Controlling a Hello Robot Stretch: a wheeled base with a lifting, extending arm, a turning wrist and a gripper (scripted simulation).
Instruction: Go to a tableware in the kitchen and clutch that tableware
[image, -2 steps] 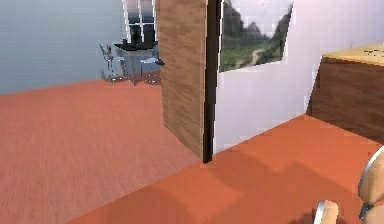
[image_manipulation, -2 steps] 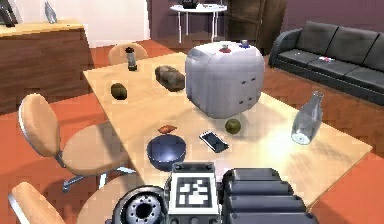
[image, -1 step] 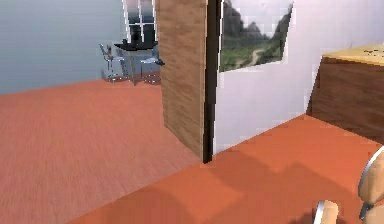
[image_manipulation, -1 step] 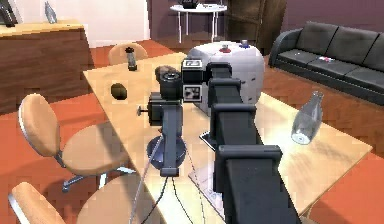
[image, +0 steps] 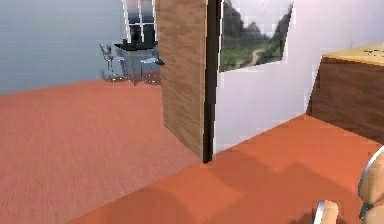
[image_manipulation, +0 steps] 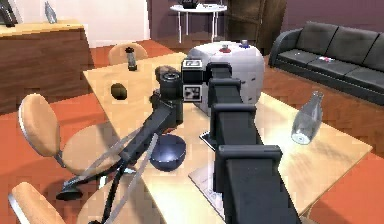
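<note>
1. In the arm side view, the arm extends over the wooden desk. Judge this as positioning that puts the tool within reach of the items at the middle of the desk.
2. The tool's far end reaches toward the chairs, and you can tell that it holds nothing.
3. Treat the dark blue bowl as the likely tableware. It rests mouth-up on the desk, just beside the tool and left of the arm.
4. A clear glass bottle stands upright on the arm's other side, well apart.
5. Beyond the tool sit a white domed appliance and a small dark cup. A dark sofa lies farther out.
6. The white marker squares carry black patterns only. No legible writing appears anywhere.
7. In the forward view, a wooden door stands ahead beside a landscape picture.
</note>
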